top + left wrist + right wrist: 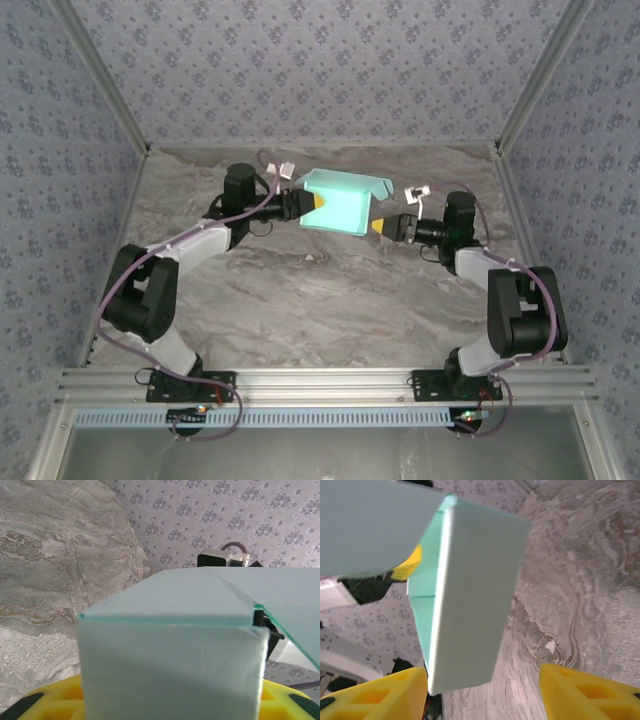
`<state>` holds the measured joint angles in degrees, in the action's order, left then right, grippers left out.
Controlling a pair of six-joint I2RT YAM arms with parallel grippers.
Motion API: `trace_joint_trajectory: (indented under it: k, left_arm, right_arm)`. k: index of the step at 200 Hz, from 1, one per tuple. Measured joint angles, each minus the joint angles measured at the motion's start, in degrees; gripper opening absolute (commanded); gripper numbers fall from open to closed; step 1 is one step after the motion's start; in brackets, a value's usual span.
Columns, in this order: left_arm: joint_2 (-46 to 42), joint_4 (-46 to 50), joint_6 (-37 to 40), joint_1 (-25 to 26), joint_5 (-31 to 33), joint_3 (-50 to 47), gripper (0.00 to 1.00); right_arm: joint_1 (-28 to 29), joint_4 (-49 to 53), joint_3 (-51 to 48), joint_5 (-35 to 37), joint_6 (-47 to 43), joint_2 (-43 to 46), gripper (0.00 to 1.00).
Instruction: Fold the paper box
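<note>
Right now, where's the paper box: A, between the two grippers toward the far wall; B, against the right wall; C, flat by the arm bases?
A: the top view shows the paper box with the left gripper and right gripper at its opposite sides.

A grey-and-white marble-patterned desk (330,300) lies inside a booth of pale lavender-grey wallpapered walls with a small floral print (320,70), which close it in at the back and on both sides. Slanted silver metal corner posts (100,75) rise at the sides, and a ribbed aluminium rail (330,378) runs along the near edge under soft, even light
</note>
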<state>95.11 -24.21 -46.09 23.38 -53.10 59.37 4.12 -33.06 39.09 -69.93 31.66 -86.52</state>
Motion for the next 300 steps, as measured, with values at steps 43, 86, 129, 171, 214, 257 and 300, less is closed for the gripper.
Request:
trace_joint_trajectory:
  k: [43,86,129,171,214,257,300]
  left_arm:
    - [0.37,-1.14,0.0,-0.66,-2.43,1.01,0.34]
    - [0.66,-3.02,-0.46,-0.76,-3.39,1.01,0.34]
    - [0.7,-4.0,-0.46,-0.9,-4.2,1.01,0.33]
    - [0.92,-4.57,-0.44,-1.11,-4.13,1.01,0.32]
    - [1.03,-4.83,-0.42,-1.11,-4.57,1.01,0.32]
    - [1.03,-4.66,0.24,-1.09,-5.51,1.01,0.32]
    - [1.03,-4.31,1.27,-0.44,-6.88,1.01,0.3]
  right_arm:
    - [2.56,6.86,3.69,-0.85,-5.03,-0.02,0.61]
    - [3.3,7.26,5.33,-2.01,-5.16,-1.44,0.55]
    - [4.55,10.29,7.48,-2.99,-7.1,-2.27,0.4]
    - [4.79,13.53,9.38,-3.39,-9.16,-3.74,0.34]
    - [5.35,17.59,10.88,-3.41,-11.93,-3.8,0.49]
    - [5.42,21.24,11.61,-4.0,-15.23,-3.8,0.57]
    - [5.66,26.91,13.49,-4.87,-20.28,-3.8,0.74]
